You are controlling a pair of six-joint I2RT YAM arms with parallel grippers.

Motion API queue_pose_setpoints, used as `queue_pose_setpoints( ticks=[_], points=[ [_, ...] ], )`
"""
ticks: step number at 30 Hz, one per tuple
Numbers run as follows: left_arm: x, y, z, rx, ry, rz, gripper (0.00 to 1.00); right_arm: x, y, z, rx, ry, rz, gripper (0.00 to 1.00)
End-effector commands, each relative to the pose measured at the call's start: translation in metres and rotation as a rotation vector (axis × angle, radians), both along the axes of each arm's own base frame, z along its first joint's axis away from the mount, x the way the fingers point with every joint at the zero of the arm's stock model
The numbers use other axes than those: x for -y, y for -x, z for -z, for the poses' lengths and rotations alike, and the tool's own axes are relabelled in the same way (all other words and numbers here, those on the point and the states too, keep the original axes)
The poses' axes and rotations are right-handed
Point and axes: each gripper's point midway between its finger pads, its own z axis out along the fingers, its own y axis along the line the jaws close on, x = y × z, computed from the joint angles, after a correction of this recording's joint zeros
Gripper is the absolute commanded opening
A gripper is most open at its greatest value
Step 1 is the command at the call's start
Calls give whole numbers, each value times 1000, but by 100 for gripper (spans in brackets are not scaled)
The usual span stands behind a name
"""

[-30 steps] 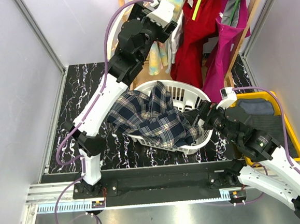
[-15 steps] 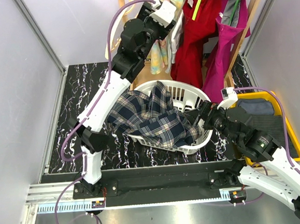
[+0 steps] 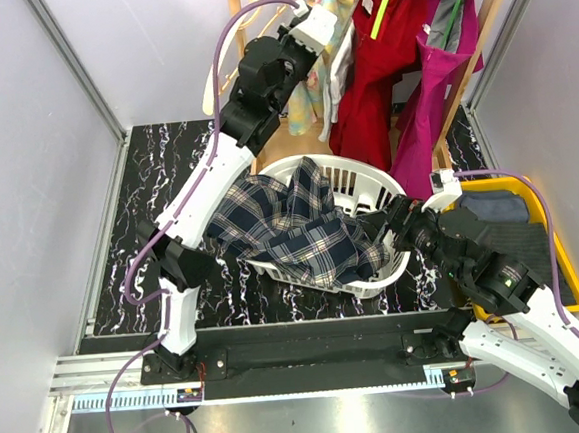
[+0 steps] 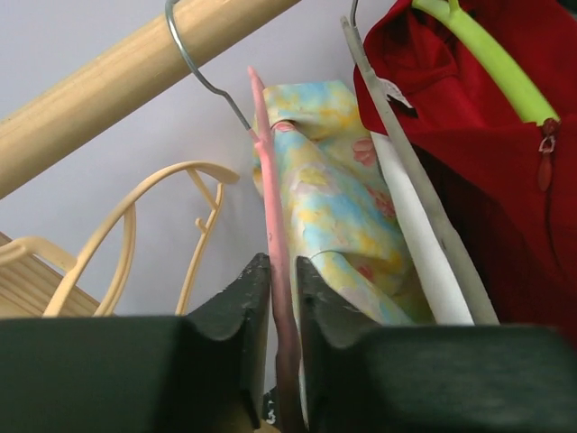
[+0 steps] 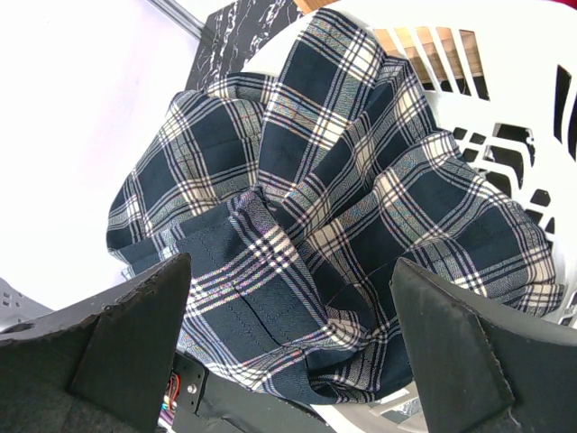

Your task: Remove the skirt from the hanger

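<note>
The pastel floral fabric skirt (image 4: pixel 329 203) hangs on a thin pink plastic hanger (image 4: pixel 262 153), which is hooked over the round wooden rail (image 4: pixel 117 81) toward its left end. The left gripper (image 4: pixel 282 269) is pinched onto that hanger's arm, with the skirt just right of its fingers. The skirt's lower part is cut off from view. The right gripper (image 5: pixel 290 266) gapes wide, holding nothing, over a navy plaid cloth (image 5: pixel 315 180) in the white plastic basket (image 5: pixel 514 99).
</note>
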Motion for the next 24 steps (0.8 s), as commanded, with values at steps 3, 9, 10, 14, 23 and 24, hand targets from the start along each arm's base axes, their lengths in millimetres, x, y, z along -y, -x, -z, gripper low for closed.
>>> queue_pose_setpoints(
  ticks=[3, 9, 10, 14, 23, 24],
  points=[
    [-17, 9, -38, 62, 84, 9, 5, 1, -3, -10, 29, -30, 21, 100],
    [-23, 8, -38, 45, 87, 15, 0, 2, -2, -10, 28, -34, 24, 100],
    [-24, 9, -41, 49, 93, 17, 0, 2, -3, -9, 28, -34, 27, 100],
    [-27, 11, -41, 39, 95, 28, 0, 2, -2, -8, 26, -35, 23, 100],
    [-23, 13, -22, -9, 53, 53, 52, 5, -2, -10, 36, -36, 34, 100],
    [-22, 12, -21, -12, 53, 55, 53, 6, -2, -9, 34, -34, 37, 100]
  ],
)
